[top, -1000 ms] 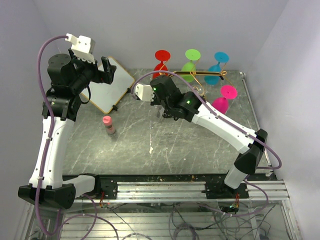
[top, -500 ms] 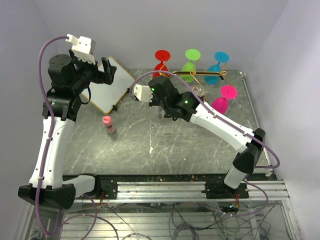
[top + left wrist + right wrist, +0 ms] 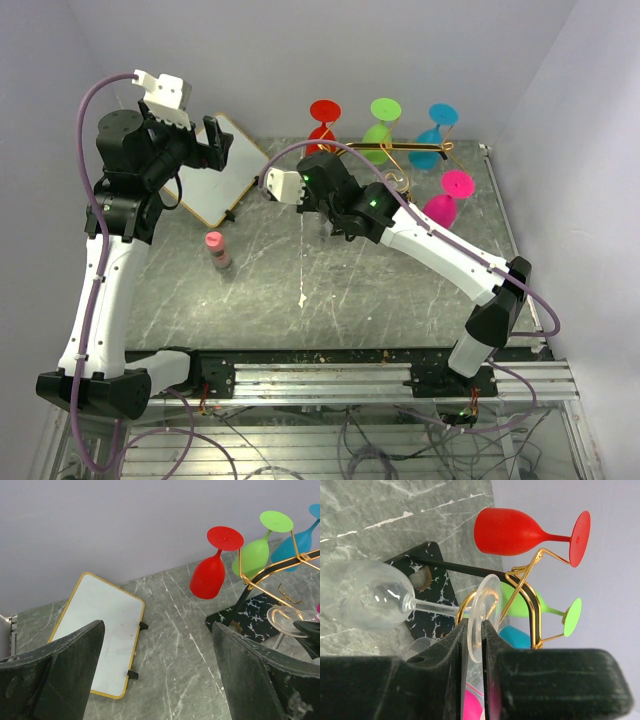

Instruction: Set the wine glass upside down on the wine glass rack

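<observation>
Clear wine glass is upside down at the wine glass rack, foot at a gold scroll arm, bowl above the rack's black base; right gripper jaws sit narrow either side of that foot, pinching or slack cannot tell; left gripper gapes empty, well left of the rack.

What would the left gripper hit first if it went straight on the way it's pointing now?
Probably the grey tabletop, between the white board and the wine glass rack. Nothing else seems to lie ahead of the left gripper, though depth is unclear.
</observation>
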Controlling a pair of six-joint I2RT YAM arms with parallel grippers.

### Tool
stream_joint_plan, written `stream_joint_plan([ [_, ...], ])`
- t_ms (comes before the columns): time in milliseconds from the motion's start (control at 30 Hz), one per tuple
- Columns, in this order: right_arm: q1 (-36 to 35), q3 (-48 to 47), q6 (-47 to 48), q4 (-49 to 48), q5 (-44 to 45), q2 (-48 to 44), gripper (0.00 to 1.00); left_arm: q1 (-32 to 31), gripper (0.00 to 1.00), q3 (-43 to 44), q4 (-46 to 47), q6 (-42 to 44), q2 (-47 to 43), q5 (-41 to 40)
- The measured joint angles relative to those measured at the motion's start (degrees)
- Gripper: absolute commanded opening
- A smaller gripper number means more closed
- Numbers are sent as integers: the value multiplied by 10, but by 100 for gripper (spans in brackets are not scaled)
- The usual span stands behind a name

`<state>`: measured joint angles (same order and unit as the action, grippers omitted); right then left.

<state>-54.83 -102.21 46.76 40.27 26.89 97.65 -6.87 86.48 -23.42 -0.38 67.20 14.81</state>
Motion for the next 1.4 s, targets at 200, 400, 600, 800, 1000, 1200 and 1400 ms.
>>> stream_joint_plan([
  [200, 0, 0, -5, 0, -7, 0, 18, 0, 98, -3, 0, 0, -2, 0],
  [400, 0, 0, -9, 4, -12, 0, 20, 0, 98, -5, 0, 2, -2, 0],
  [600, 0, -7, -15, 13, -22, 2, 20, 0, 98, -8, 0, 4, -2, 0],
  [800, 0, -11, -20, 14, -34, 4, 22, 0, 98, -9, 0, 6, -4, 0],
  [1000, 0, -12, -23, 15, -43, 6, 24, 0, 98, -10, 0, 7, -6, 0],
  [1200, 0, -13, -28, 16, -55, 6, 29, 0, 98, -10, 0, 7, -6, 2],
  [1400, 0, -13, -31, 18, -66, 6, 33, 0, 98, -10, 0, 6, -6, 6],
])
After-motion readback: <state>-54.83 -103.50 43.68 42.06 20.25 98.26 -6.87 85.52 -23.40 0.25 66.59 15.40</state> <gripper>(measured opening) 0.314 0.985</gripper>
